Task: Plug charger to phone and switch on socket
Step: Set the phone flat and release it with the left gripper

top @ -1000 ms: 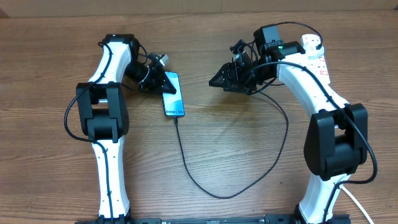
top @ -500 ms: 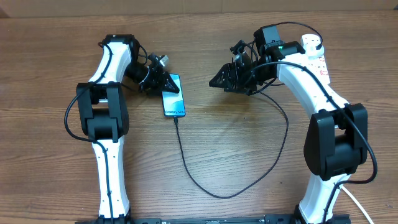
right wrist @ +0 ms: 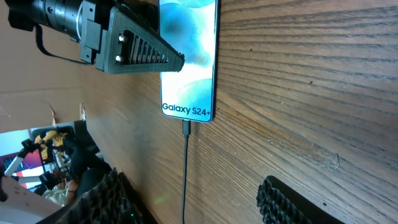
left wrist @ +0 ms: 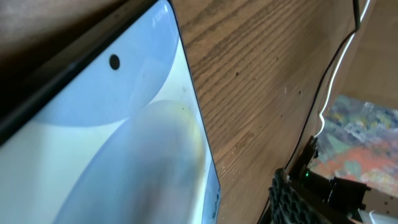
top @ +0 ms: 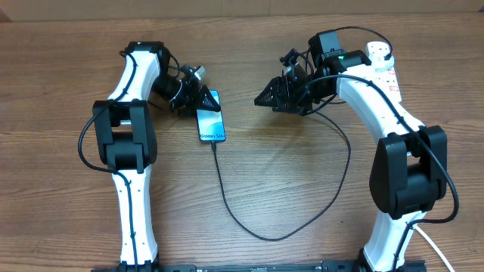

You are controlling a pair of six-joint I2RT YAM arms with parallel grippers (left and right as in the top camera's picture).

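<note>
Dark blue lettering reading "Galaxy S24+" runs across the bright blue screen of the phone (right wrist: 194, 84). It sits close to the screen's bottom edge, just above the point where the thin black charger (right wrist: 185, 174) plugs in, and is sharp in the right wrist view. From overhead the same line is small dark lettering, still mostly readable. At the far right of the tabletop (top: 287, 181), the white socket strip (top: 383, 66) carries red marks on its label, too small to make out.

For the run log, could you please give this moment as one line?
charger: plugged into phone | left fingers: over phone's top end | right fingers: open, apart from phone | socket: no fingers on it
</note>
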